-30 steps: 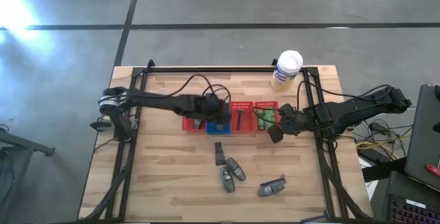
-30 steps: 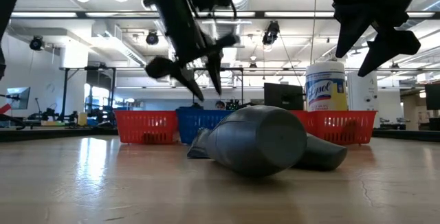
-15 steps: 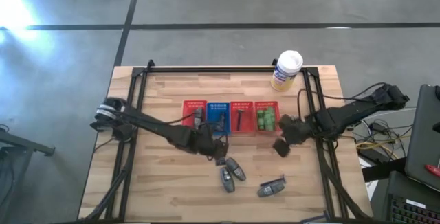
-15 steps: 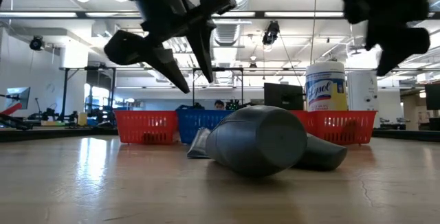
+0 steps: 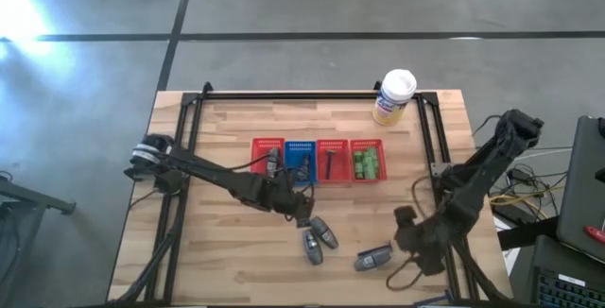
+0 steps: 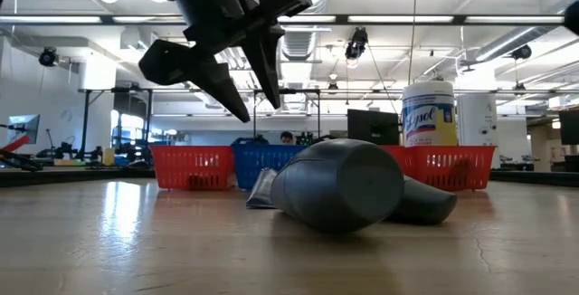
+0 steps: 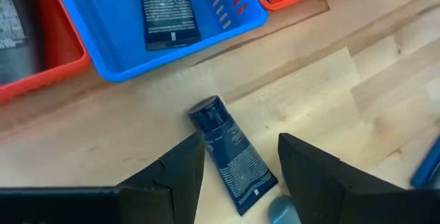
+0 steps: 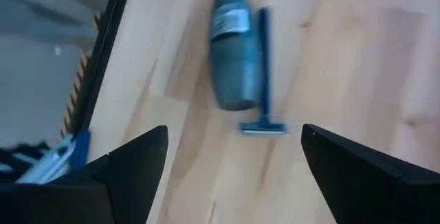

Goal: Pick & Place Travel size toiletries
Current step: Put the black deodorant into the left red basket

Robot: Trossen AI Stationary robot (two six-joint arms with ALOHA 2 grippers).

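Observation:
My left gripper (image 5: 299, 204) (image 7: 240, 141) hangs open above a dark blue flat tube (image 7: 232, 161) (image 5: 302, 211) that lies flat on the wood, one finger on either side of it and clear of it. Two grey rounded tubes (image 5: 318, 240) lie just beyond it toward the near edge. My right gripper (image 5: 406, 237) (image 8: 235, 133) is open over the near right of the table, facing a third grey tube (image 8: 234, 45) (image 5: 369, 261) and a blue razor (image 8: 265, 80) that lie side by side. Bright green packets (image 5: 366, 164) sit in the rightmost red basket.
Four mesh baskets stand in a row mid-table: red (image 5: 266, 147), blue (image 5: 301, 149) with a dark tube (image 7: 161, 7) inside, red (image 5: 331, 147) with a razor, and red (image 5: 367, 145). A white-capped canister (image 5: 394, 95) stands at the far right. Black frame rails (image 5: 430, 147) run along the table sides.
My left gripper came from over the blue basket toward the near edge and stopped above the dark blue tube, staying open. My right arm swung from beside the green-packet basket toward the near edge, ending over the grey tube and razor.

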